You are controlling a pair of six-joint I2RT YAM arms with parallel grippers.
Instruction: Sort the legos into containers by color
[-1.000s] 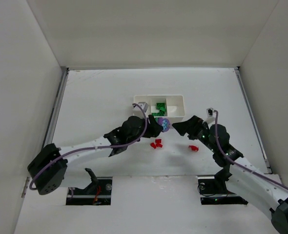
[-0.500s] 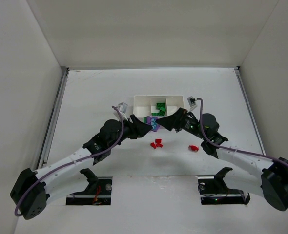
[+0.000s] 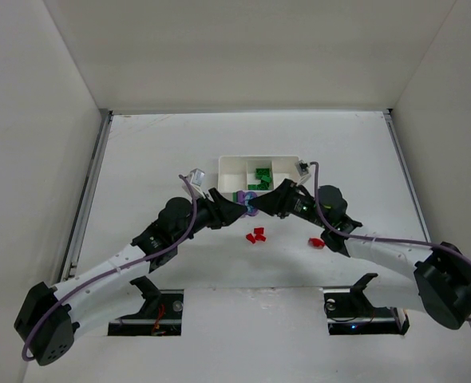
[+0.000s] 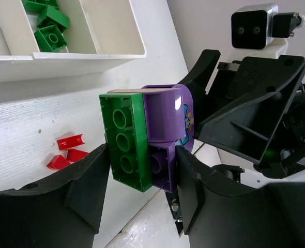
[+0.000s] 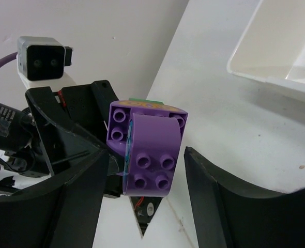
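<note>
I'm watching my left hand (image 4: 139,178) pinching a green brick (image 4: 124,142) joined to a purple brick (image 4: 165,116), just in front of the white tray (image 4: 90,54). My right hand (image 5: 147,175) is standing spread around the purple one, with a sliver of gap showing. From above, both hands are hiding most of the stack, and the purple brick's small print is curving away, unreadable.

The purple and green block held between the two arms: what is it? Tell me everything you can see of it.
The purple and green block is glossy plastic: a flat green brick, three round hollows showing, stuck against a chunkier purple piece with a rounded face, studs and a small printed pattern. The left arm's jaws clamp it from both sides, just in front of the white tray. The right arm's jaws flank its purple part, not yet shut.
</note>
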